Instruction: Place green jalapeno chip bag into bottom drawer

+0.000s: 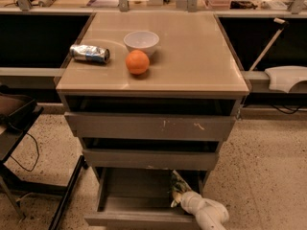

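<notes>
From my seat, the bottom drawer (125, 195) stands pulled out. The chip bag (178, 182) is in it, on end at its 3 o'clock side, under the middle drawer (148, 159). The gripper (179, 199) is in the drawer too, against the bag from 6 o'clock. It grips the bag. On the cabinet top (192, 56) the bowl (141, 41) looks empty, with an orange (137, 62) at its 6 o'clock and a can (90, 53) at the orange's 9.

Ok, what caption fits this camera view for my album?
White gripper at crinkled dark-green chip bag, inside open grey metal bottom drawer.
</notes>
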### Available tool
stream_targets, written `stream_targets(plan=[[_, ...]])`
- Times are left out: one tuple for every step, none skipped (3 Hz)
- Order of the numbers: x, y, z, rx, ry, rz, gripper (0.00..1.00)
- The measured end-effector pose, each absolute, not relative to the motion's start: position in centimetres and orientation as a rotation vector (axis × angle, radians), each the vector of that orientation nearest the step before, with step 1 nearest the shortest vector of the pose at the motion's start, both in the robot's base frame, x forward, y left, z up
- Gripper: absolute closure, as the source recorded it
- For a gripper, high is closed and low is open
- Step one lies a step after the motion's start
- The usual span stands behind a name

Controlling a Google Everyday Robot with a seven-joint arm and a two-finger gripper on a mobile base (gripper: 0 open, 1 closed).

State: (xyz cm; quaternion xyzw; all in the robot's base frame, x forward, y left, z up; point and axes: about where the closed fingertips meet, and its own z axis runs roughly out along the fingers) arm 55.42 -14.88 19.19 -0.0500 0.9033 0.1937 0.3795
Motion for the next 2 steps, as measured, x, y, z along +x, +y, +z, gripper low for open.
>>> stream_targets(plan=[[55.4, -14.9, 19.2, -0.128, 2.307, 0.495, 1.00], [55.5, -14.2, 18.0, -0.176, 2.323, 0.458, 1.00]])
